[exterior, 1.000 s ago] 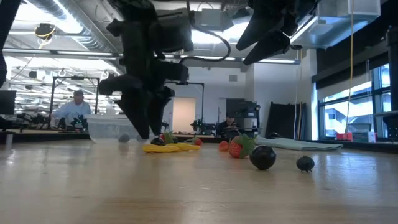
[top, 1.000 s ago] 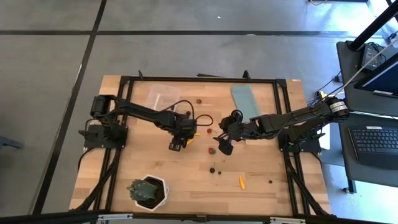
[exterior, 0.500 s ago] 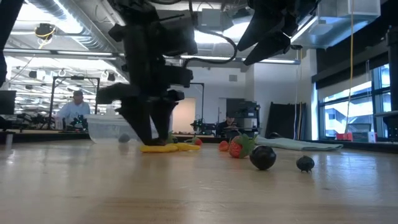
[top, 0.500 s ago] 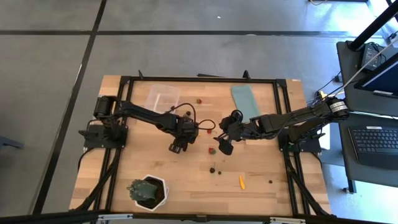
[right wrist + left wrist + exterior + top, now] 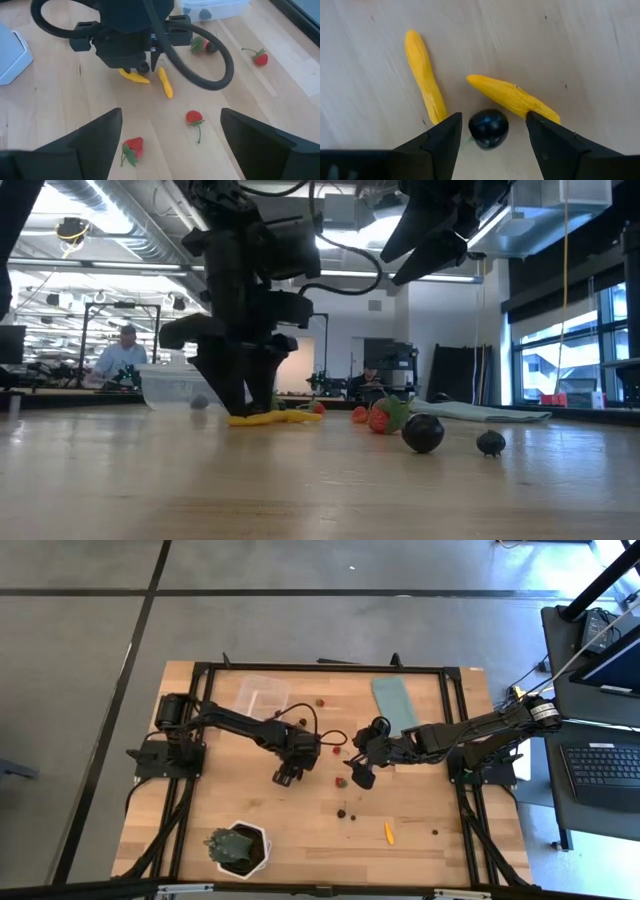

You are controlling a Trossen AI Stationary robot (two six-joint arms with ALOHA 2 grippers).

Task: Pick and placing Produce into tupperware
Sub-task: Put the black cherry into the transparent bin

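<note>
The left gripper (image 5: 489, 142) is lowered over the middle of the table (image 5: 240, 795), fingers apart and straddling a small dark round piece (image 5: 488, 128) so that closing them would catch it from both sides. In the left wrist view the piece sits between the two fingertips; whether either finger touches it cannot be told. Two yellow pieces (image 5: 425, 82) lie just beside the dark one, spread in a V, so the fingers are set down in the narrow gap between them rather than on top of them; a closing stroke could nudge either one. The tub (image 5: 262, 695) stands near the far edge of the table, on the left arm's side, within that arm's reach for the drop; the right wrist view shows at least one dark piece already inside it (image 5: 215, 9). The right gripper (image 5: 358, 772) waits raised above the table centre, fingers wide apart and holding nothing, clear of the left arm's working area. Below it lie loose strawberries (image 5: 194, 118), and more small pieces (image 5: 342, 812) are scattered toward the near edge. Judged from this, the pick is at the pre-close stage, with most produce still to collect.
</note>
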